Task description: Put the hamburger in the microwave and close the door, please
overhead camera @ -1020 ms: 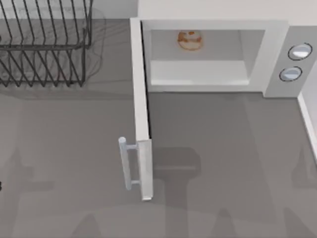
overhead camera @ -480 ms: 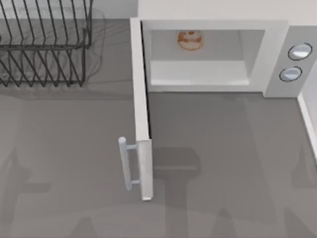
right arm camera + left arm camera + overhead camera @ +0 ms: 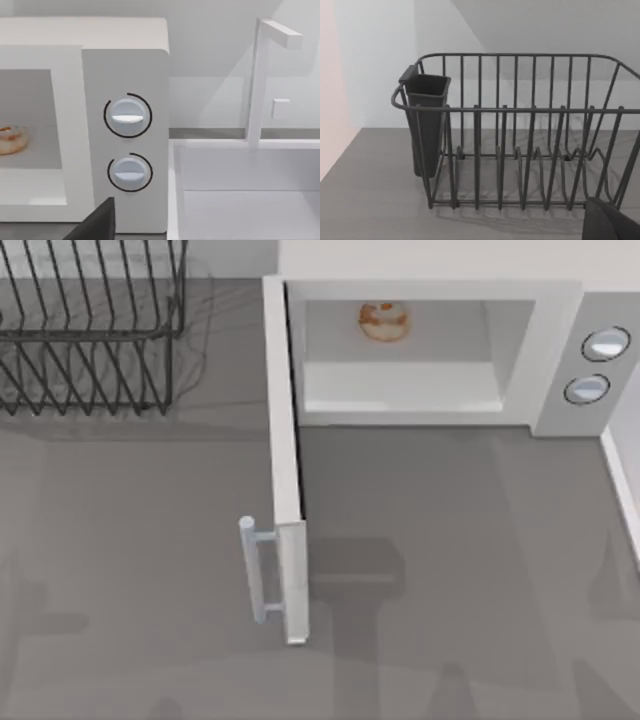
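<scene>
Grey table point(image 3: 450, 540): hamburger point(image 3: 383, 321) inside microwave point(image 3: 430, 280), door point(image 3: 285, 480) open.

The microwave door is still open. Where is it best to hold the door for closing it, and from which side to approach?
Probably grip the bar handle at the free end of the door. The bar stands off the panel on the top view's left, so come from that side, pinching across the bar, then swing it toward the microwave.

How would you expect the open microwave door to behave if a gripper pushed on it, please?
The door would probably swing stiffly on its hinge toward the microwave rather than bend, being a flat panel. Pushed near its handle, it should turn most easily.
</scene>
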`<state>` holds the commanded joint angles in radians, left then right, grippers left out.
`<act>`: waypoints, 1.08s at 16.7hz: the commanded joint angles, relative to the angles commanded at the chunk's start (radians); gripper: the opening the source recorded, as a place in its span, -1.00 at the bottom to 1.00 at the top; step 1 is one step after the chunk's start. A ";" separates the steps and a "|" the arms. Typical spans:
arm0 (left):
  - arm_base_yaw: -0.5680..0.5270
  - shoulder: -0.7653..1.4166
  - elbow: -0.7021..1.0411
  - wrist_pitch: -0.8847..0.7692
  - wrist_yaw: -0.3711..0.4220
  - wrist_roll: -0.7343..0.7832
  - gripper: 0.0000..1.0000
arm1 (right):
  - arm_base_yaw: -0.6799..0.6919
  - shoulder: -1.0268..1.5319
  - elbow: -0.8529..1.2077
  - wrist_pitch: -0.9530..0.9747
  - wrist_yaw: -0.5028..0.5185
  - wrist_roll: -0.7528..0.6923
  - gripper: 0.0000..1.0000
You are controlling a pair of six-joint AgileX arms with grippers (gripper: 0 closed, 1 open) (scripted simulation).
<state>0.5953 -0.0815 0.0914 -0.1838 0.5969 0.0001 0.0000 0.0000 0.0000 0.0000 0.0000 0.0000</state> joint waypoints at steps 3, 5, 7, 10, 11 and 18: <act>0.054 0.000 0.018 -0.010 0.053 0.001 -1.00 | 0.000 0.000 0.000 0.000 0.000 0.000 1.00; 0.055 0.000 0.018 -0.010 0.053 0.001 -1.00 | 0.000 0.000 0.000 0.000 0.000 0.000 1.00; 0.054 -0.001 0.015 -0.008 0.054 0.001 -1.00 | 0.000 0.000 0.000 0.000 0.000 0.000 1.00; 0.106 0.001 0.018 -0.010 0.112 0.002 -1.00 | 0.000 0.000 0.000 0.000 0.000 0.000 1.00; 0.130 0.002 0.020 -0.010 0.136 0.002 -1.00 | 0.000 0.000 0.000 0.000 0.000 0.000 1.00; 0.177 0.004 0.021 -0.011 0.177 0.002 -1.00 | 0.000 0.000 0.000 0.000 0.000 0.000 1.00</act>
<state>0.7724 -0.0771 0.1125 -0.1946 0.7743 0.0020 0.0000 0.0000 0.0000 0.0000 0.0000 0.0000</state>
